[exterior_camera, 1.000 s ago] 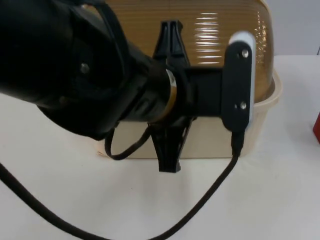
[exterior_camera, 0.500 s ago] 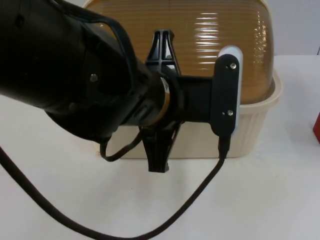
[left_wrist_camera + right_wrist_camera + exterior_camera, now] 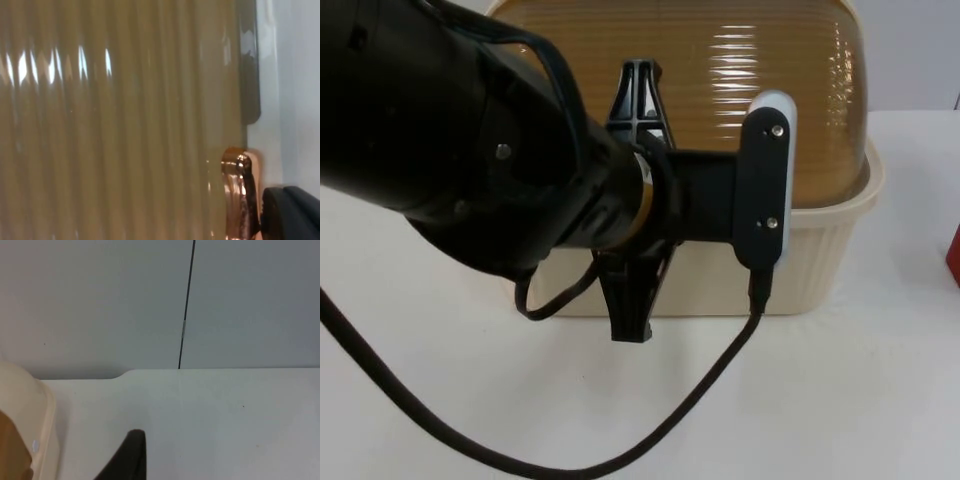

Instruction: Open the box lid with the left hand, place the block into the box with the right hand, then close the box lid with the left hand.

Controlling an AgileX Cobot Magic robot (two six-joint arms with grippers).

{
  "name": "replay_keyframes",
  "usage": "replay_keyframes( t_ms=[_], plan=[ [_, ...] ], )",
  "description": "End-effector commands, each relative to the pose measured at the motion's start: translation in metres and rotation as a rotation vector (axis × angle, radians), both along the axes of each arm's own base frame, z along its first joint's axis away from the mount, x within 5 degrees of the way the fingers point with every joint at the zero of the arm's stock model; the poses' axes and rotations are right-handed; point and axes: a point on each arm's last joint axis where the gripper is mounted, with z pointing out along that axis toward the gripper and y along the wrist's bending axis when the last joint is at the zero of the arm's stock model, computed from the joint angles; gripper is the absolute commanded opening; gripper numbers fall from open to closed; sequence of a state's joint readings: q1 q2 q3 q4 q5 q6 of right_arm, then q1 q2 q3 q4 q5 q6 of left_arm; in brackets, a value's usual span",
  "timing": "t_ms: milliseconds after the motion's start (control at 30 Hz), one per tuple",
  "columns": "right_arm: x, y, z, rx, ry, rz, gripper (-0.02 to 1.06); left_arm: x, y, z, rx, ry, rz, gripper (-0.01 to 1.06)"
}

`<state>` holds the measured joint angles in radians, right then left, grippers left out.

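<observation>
the left hand [image 3: 635, 200] is held against the front of the box lid [image 3: 740, 80]; whether its fingers are spread cannot be told. the cream box [image 3: 820, 260] is set on the white counter [image 3: 840, 400], lid down; a red block [image 3: 953, 255] is seen at the counter's right edge.

White bench [image 3: 880, 400], running back to a grey partition wall [image 3: 100, 300]. Sitting directly on it: one cream ribbed box [image 3: 820, 270] with its amber translucent domed lid [image 3: 750, 70] lying shut. A red object [image 3: 953, 255] is resting on the bench near the box, largely cut off from sight.
</observation>
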<state>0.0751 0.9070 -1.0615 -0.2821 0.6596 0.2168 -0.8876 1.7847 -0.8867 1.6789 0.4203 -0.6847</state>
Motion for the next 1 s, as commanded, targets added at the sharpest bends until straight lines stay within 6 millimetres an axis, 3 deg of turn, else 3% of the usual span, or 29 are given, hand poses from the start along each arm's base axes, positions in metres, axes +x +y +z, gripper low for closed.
replay_keyframes(
  t_ms=[0, 967],
  plan=[
    [-0.0011, 0.0001, 0.0032, -0.001, -0.014, 0.001, 1.04, 0.0011, 0.0022, -0.0017, 0.005, 0.002, 0.010, 0.00],
    [-0.0013, 0.0001, 0.0028, 0.001, -0.009, 0.000, 1.04, 0.0048, 0.0056, -0.0044, 0.065, -0.042, 0.025, 0.00]
  ],
)
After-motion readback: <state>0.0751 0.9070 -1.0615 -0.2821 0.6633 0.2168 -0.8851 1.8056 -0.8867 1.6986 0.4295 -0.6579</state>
